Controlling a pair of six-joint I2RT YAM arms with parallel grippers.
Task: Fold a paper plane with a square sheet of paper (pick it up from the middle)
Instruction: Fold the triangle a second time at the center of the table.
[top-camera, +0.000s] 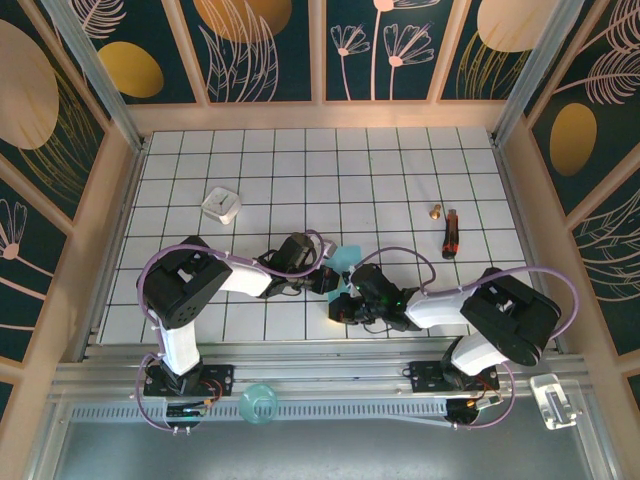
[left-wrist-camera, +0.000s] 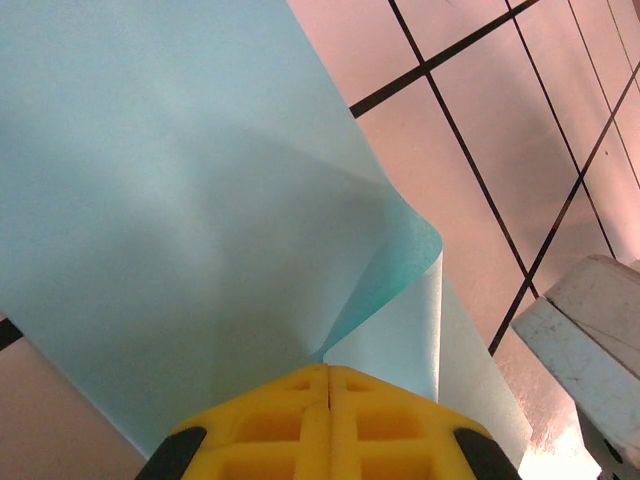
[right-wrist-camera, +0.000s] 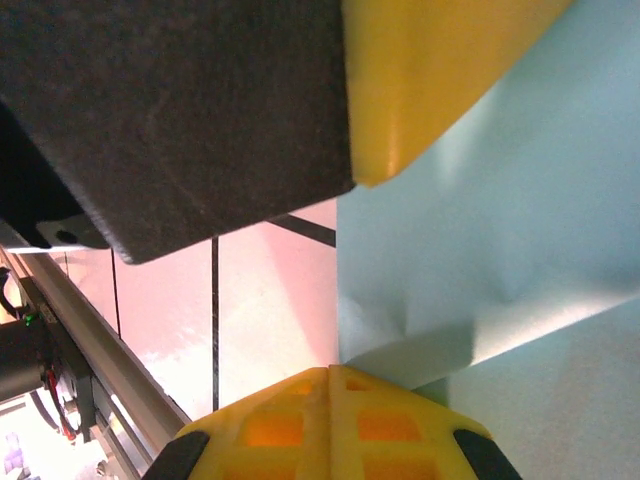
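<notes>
Left gripper (left-wrist-camera: 328, 372) is clamping hard, pads flush, w/ the square sheet of paper (left-wrist-camera: 180, 200) pinched between them. The sheet's curling over itself just past the tips, not lying flat. Right gripper (right-wrist-camera: 330, 372) is doing likewise, jaws pressed together on a paper edge, soft crease running off to one side. From above I'm seeing both meeting approx mid-table, cyan poking out just beyond them. I'm reading this as early: sheet's picked up and one bend is forming, but no sharp centre crease, no nose, no wings, so most folds are left, imo. Farther back, white block (top-camera: 221, 205) and screwdriver (top-camera: 449, 235) are sitting well apart.
</notes>
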